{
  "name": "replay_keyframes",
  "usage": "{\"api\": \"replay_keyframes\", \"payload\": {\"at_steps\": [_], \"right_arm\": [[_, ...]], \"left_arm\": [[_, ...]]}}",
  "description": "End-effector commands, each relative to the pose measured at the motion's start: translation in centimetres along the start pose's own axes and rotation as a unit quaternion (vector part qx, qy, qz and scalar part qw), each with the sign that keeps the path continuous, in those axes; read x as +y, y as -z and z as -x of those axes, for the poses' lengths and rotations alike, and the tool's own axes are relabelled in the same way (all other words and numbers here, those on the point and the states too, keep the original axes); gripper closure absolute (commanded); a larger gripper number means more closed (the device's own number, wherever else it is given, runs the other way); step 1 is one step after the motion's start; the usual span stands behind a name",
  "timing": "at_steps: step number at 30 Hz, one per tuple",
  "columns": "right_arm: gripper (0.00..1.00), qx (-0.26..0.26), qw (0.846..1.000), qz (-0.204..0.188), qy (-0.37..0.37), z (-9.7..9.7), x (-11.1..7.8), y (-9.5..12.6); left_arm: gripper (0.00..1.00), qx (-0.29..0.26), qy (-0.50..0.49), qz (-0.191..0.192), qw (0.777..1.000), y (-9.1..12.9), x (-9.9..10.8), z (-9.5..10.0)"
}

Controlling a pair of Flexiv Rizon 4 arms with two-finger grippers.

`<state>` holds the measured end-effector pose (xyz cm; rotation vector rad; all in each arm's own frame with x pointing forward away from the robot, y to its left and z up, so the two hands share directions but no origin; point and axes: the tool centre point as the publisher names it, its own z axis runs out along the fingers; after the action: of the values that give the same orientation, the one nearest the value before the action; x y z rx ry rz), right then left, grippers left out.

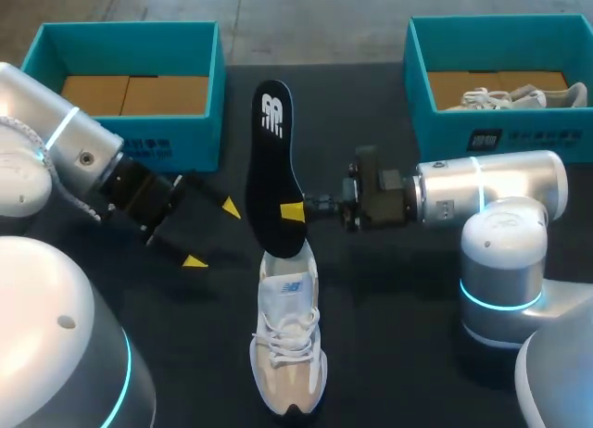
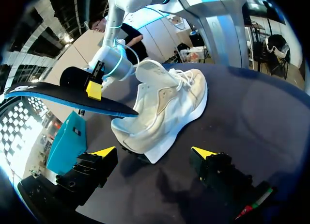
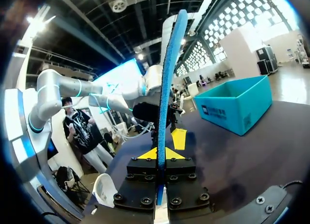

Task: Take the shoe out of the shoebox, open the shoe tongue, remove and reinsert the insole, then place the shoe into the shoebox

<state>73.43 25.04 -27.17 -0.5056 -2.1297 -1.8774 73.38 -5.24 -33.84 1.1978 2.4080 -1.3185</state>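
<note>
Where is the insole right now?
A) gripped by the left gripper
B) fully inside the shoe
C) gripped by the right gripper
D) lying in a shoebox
C: the right gripper is shut on the black insole, which is over the heel end of the shoe; the left gripper is open and empty.

Shoe (image 1: 288, 345) mid-table, insole (image 1: 271, 159) over its heel end, left box (image 1: 199, 141) and right box (image 1: 537, 132) behind

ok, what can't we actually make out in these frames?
- Head view: insole covers the shoe collar, so whether its tip sits inside is unclear.
- Head view: right pincer far finger is hidden behind the insole.
- Head view: right shoebox near wall cuts off the second shoe.
</note>
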Motion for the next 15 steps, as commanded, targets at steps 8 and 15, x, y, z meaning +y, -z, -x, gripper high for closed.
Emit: {"api": "replay_keyframes", "payload": {"at_steps": [8,15], "right_arm": [[1.00,0.001,1.000,-0.012,0.012,-0.16,0.02,0.09],[1.00,-0.003,1.000,-0.014,0.014,-0.45,-0.27,0.25]], "left_arm": [[0.00,0.001,0.003,0.003,1.000,-1.22,0.82,0.95],[0.00,0.005,0.015,-0.009,1.000,-1.29,0.93,1.21]]}}
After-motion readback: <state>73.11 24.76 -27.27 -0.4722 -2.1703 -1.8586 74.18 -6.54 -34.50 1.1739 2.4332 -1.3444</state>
